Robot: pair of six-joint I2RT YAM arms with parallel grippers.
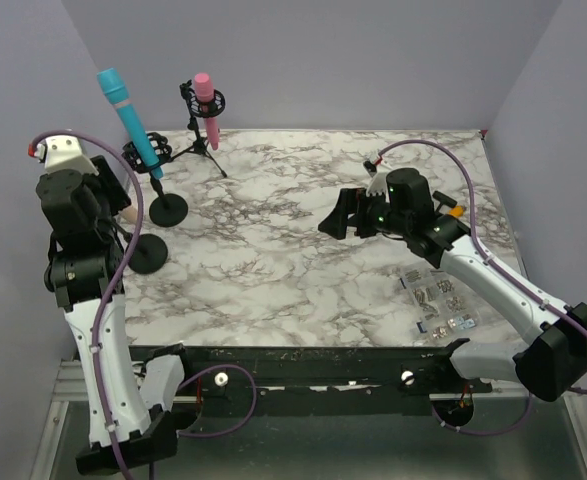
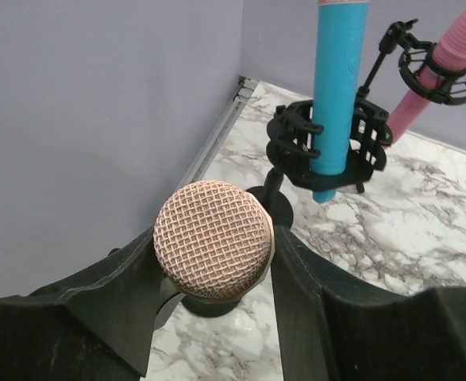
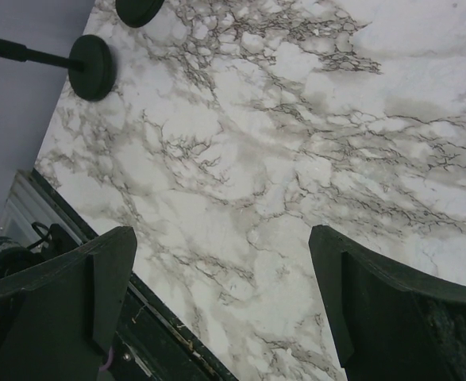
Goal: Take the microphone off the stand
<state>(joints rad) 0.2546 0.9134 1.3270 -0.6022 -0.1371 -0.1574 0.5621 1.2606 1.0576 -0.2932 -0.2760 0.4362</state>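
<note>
A rose-gold mesh-headed microphone (image 2: 213,238) sits tilted in its stand, whose round black base (image 2: 209,308) shows below it. My left gripper (image 2: 215,266) is closed round the microphone's head, one finger against each side. In the top view the left gripper (image 1: 123,215) is at the far left above the black base (image 1: 145,253), and the arm hides nearly all of the microphone. My right gripper (image 1: 338,222) is open and empty over the middle of the marble table (image 1: 293,250); in the right wrist view (image 3: 225,294) only tabletop lies between its fingers.
A blue microphone (image 1: 128,115) (image 2: 336,87) stands in a shock-mount stand just behind the left gripper. A pink microphone (image 1: 208,105) (image 2: 435,79) sits on a tripod stand further back. A clear parts box (image 1: 441,300) lies at the front right. Purple walls close the left and back.
</note>
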